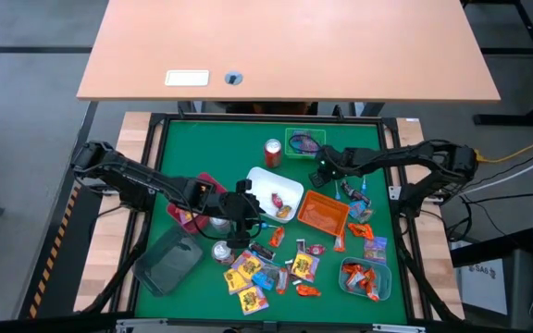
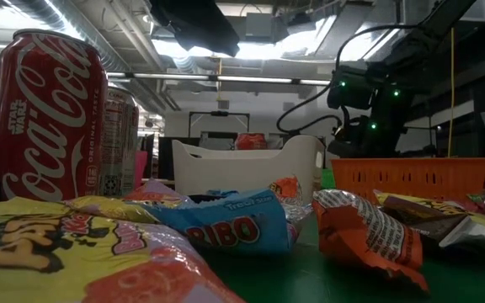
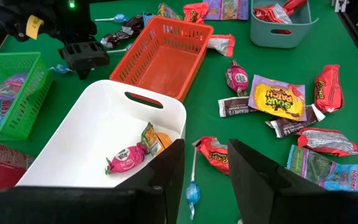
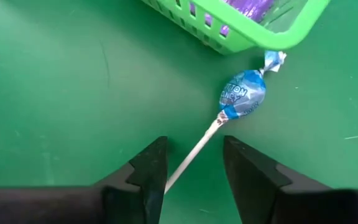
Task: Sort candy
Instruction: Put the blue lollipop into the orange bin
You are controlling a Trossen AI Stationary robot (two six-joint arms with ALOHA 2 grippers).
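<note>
A green mat (image 1: 183, 148) covers the table; most wrapped candy (image 1: 276, 268) lies scattered along its near edge. Level across it, a red cola can (image 2: 47, 118) stands left. The left gripper (image 3: 205, 163), fingers spread, hovers over a blue-wrapped lollipop (image 3: 192, 190) beside the white plastic tub (image 3: 92, 134). The right gripper (image 4: 193, 163), fingers spread, straddles the stick of another blue lollipop (image 4: 242, 93) beside the green basket (image 4: 253, 34).

Green tabletop (image 1: 179, 148) under everything. My right pincer (image 4: 194, 163) is plain black, over a lollipop (image 4: 242, 93) wrapped in blue with white lettering, next to a bright green basket (image 4: 253, 34). There's also a slotted orange basket (image 3: 166, 56), a white tub (image 3: 98, 124), a yellow-purple packet (image 3: 277, 98), and red wrappers (image 3: 328, 87).
</note>
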